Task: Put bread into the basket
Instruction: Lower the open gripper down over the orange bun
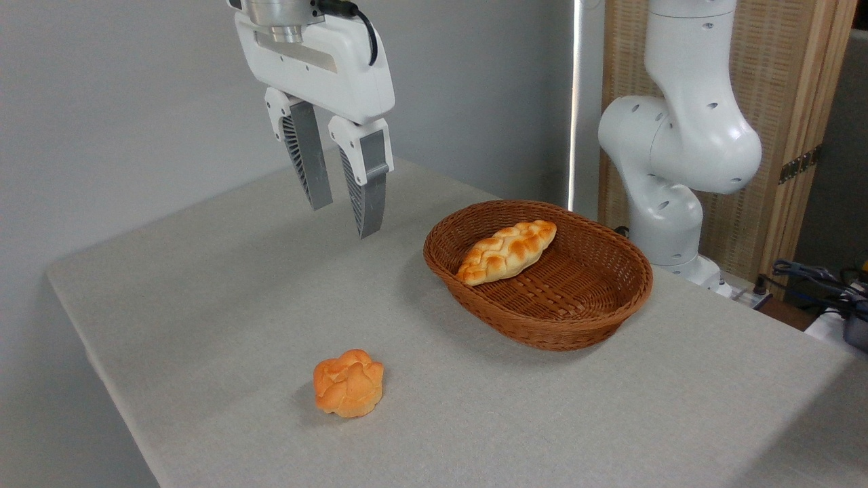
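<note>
Bread, the small golden-orange knotted bun (348, 382), sits on the grey worktop (203, 305), well apart from the brown oval wicker basket (542, 325). Gripper (342, 220) hangs high, fingers apart, empty. Reach step; next it needs to come down over the bun.

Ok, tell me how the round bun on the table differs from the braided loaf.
The round bun is compact and knotted; the braided loaf is long, oval and plaited.
The round bun sits on the bare table, near the front edge; the braided loaf lies inside the basket, leaning against its far wall.
The round bun looks a deeper orange, the braided loaf paler between its strands.
Neither is touched by the gripper.
</note>
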{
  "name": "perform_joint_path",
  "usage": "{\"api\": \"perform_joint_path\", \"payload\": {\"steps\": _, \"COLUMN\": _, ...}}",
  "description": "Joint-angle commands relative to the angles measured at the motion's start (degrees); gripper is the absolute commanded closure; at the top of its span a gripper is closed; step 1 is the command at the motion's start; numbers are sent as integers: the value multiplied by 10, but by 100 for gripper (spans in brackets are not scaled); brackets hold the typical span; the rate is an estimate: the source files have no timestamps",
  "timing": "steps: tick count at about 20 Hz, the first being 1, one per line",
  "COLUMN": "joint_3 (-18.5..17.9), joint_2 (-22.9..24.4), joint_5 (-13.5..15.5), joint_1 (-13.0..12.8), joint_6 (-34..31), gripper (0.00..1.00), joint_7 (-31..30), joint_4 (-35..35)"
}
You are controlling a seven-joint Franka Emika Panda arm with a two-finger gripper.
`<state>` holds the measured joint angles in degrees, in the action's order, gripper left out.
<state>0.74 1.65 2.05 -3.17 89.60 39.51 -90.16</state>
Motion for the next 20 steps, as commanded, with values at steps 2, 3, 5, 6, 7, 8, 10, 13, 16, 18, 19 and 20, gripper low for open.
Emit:
{"api": "perform_joint_path", "payload": {"steps": 2, "joint_3": -3, "joint_2": 1, "joint_5": -5, "joint_1": -3, "joint_6": 0, "gripper": 0, "joint_7": -1, "joint_4": 0}}
{"api": "perform_joint_path", "payload": {"steps": 3, "joint_3": -3, "joint_2": 1, "joint_5": -5, "joint_1": -3, "joint_6": 0, "gripper": 0, "joint_7": -1, "joint_4": 0}}
{"api": "perform_joint_path", "payload": {"steps": 5, "joint_3": -3, "joint_2": 1, "joint_5": -5, "joint_1": -2, "joint_6": 0, "gripper": 0, "joint_7": -1, "joint_4": 0}}
{"api": "perform_joint_path", "payload": {"steps": 6, "joint_3": -3, "joint_2": 1, "joint_5": -5, "joint_1": -3, "joint_6": 0, "gripper": 0, "joint_7": -1, "joint_4": 0}}
{"api": "perform_joint_path", "payload": {"steps": 7, "joint_3": -3, "joint_2": 1, "joint_5": -5, "joint_1": -2, "joint_6": 0, "gripper": 0, "joint_7": -1, "joint_4": 0}}
{"api": "perform_joint_path", "payload": {"steps": 8, "joint_3": -3, "joint_2": 1, "joint_5": -6, "joint_1": -2, "joint_6": 0, "gripper": 0, "joint_7": -1, "joint_4": -1}}
{"api": "perform_joint_path", "payload": {"steps": 10, "joint_3": -3, "joint_2": 1, "joint_5": -5, "joint_1": -2, "joint_6": 0, "gripper": 0, "joint_7": -1, "joint_4": -1}}
{"api": "perform_joint_path", "payload": {"steps": 13, "joint_3": -2, "joint_2": 3, "joint_5": -5, "joint_1": -2, "joint_6": 5, "gripper": 0, "joint_7": -1, "joint_4": -13}}
{"api": "perform_joint_path", "payload": {"steps": 16, "joint_3": -3, "joint_2": 9, "joint_5": -5, "joint_1": -2, "joint_6": 38, "gripper": 0, "joint_7": -1, "joint_4": -50}}
{"api": "perform_joint_path", "payload": {"steps": 18, "joint_3": -3, "joint_2": 15, "joint_5": -5, "joint_1": -3, "joint_6": 78, "gripper": 0, "joint_7": -1, "joint_4": -79}}
{"api": "perform_joint_path", "payload": {"steps": 19, "joint_3": -3, "joint_2": 16, "joint_5": -5, "joint_1": -3, "joint_6": 94, "gripper": 0, "joint_7": -1, "joint_4": -93}}
{"api": "perform_joint_path", "payload": {"steps": 20, "joint_3": -3, "joint_2": 16, "joint_5": -5, "joint_1": -3, "joint_6": 108, "gripper": 0, "joint_7": -1, "joint_4": -106}}
